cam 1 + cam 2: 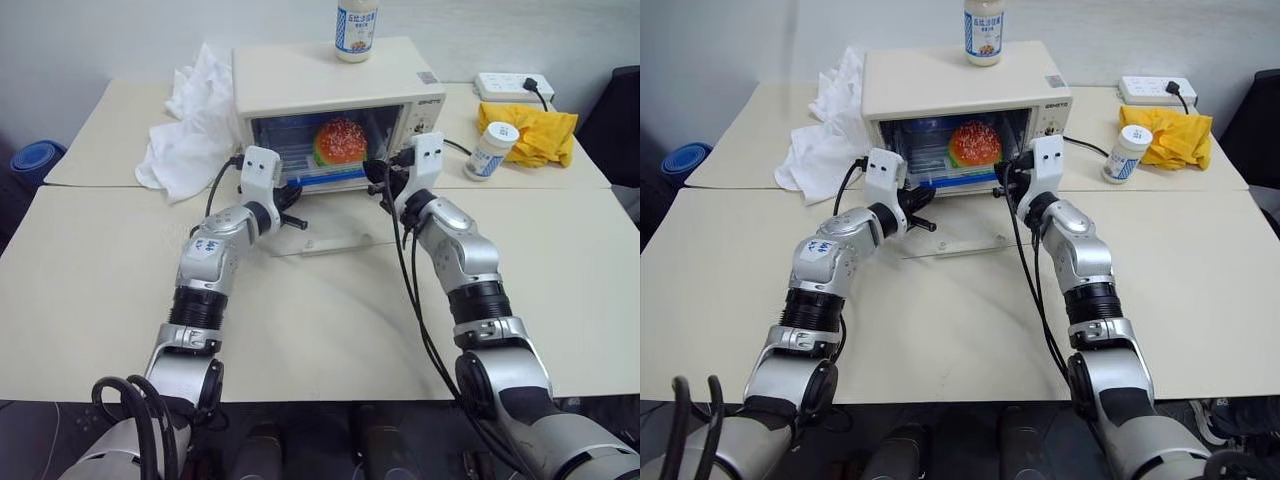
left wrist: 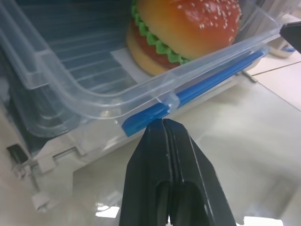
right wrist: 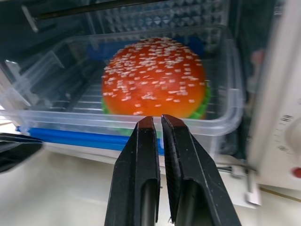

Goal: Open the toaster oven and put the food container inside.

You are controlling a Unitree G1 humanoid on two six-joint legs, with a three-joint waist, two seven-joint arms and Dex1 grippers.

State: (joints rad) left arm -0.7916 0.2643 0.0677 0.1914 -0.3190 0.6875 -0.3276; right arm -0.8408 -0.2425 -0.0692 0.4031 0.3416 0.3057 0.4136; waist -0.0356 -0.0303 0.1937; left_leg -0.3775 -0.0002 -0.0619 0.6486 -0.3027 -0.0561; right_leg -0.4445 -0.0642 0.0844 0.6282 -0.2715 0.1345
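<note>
We see the food container (image 3: 141,117) inside the open toaster oven (image 1: 330,80), just ahead of both tools. Left tool (image 2: 164,123) and right tool (image 3: 157,120) are pressed together, pinching nothing.

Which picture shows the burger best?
The right wrist view: the burger sits big and whole inside the clear food container, sesame top facing us. The left wrist view cuts off part of it. Both eye views show it small, inside the toaster oven.
</note>
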